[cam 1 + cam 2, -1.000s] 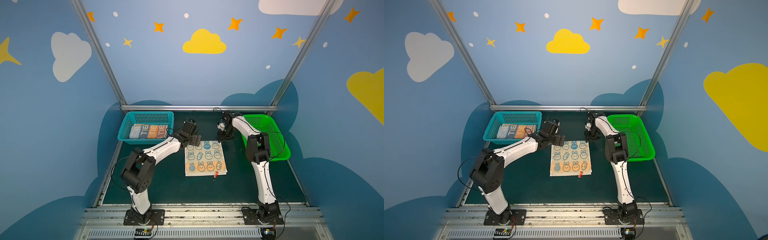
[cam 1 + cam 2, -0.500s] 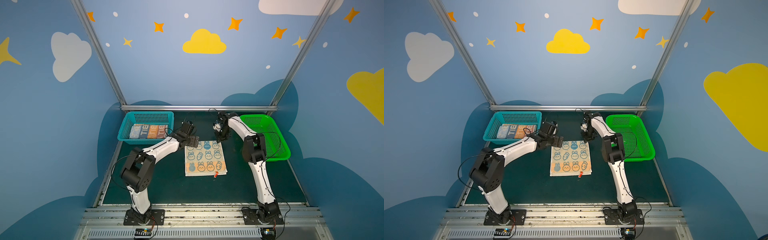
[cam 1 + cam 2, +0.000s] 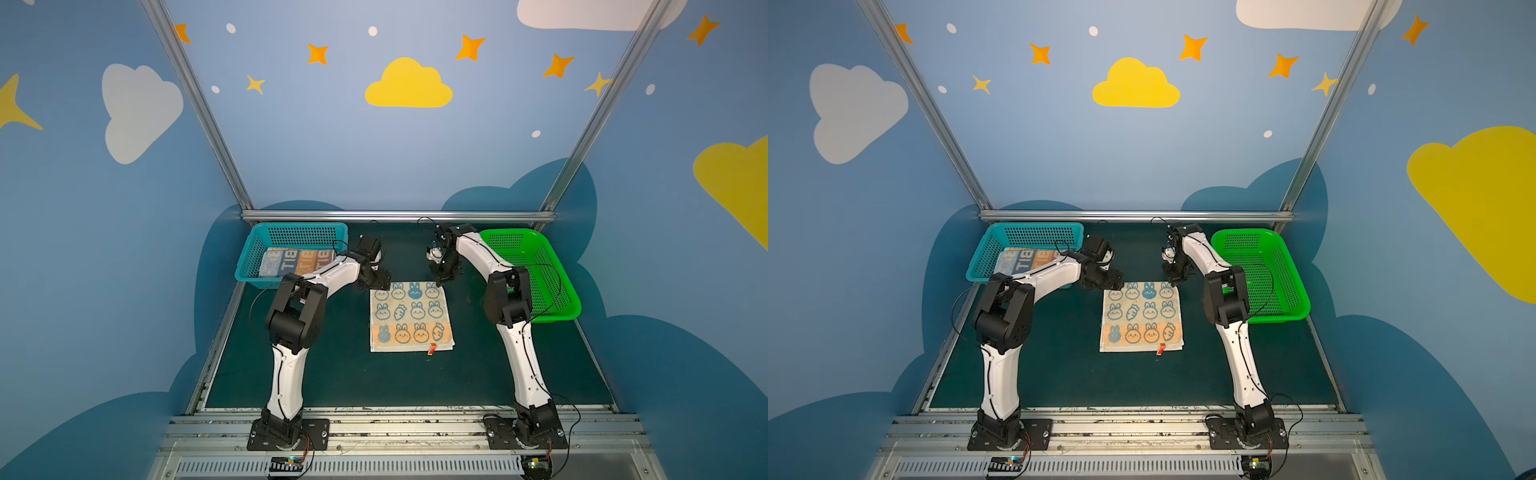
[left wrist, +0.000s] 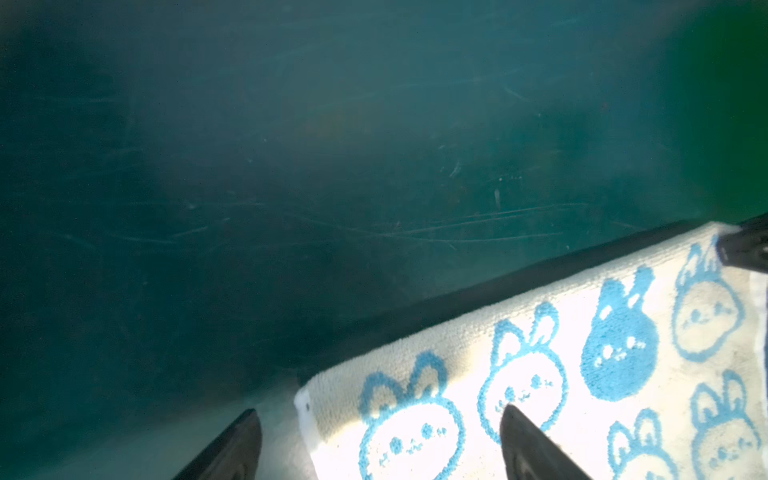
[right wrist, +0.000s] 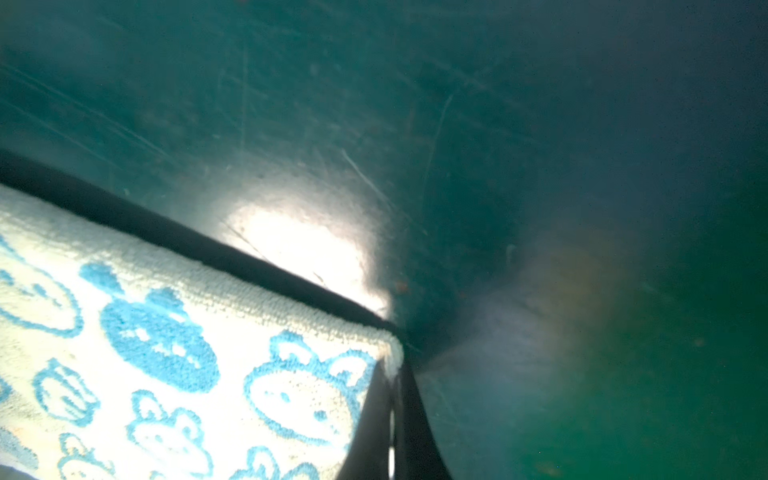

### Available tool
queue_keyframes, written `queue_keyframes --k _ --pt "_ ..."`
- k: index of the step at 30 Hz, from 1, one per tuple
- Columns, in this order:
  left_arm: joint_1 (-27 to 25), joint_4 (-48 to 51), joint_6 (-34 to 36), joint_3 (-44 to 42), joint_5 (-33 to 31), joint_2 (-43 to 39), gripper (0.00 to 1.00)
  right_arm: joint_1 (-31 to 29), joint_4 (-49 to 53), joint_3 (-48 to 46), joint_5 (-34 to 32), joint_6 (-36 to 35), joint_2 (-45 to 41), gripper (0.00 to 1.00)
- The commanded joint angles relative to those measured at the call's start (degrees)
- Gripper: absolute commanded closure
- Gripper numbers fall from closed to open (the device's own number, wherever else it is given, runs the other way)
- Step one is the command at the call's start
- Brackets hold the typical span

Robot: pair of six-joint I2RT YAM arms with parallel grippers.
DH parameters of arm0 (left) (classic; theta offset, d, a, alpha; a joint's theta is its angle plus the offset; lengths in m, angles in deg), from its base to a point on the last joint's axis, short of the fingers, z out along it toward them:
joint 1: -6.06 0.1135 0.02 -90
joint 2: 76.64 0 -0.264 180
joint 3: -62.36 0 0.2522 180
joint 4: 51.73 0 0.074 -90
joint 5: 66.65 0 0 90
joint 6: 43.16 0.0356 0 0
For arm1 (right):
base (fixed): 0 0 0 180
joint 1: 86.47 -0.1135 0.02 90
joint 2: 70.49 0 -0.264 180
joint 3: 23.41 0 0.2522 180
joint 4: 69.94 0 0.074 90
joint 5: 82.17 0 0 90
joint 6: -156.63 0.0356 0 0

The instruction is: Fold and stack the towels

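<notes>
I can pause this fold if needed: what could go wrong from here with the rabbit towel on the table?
1. The right gripper is shut on only the very tip of the rabbit towel's far corner; such a thin pinch might slip once lifted.
2. The left gripper is open, one finger beside the other far corner, one over the cloth; if the right arm lifts first, the towel would likely drag askew.

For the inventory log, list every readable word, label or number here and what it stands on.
"TIB": large letters, repeated on the striped towel in the teal basket; the rest is hidden.
Red tag on the rabbit towel: too small to read.
No other text is legible.
</notes>
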Motion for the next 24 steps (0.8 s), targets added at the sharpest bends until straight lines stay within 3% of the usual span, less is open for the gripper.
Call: queue_keyframes --k 1,24 --pt "1.7 3.2 0.7 2.7 4.5 1.6 0.18 -0.1 2.4 1.1 -0.6 -0.4 1.1 1.0" --pt "4.3 3.9 2.8 4.1 9.8 7.7 0.67 -0.2 2.5 1.2 -0.8 -0.5 0.6 1.0"
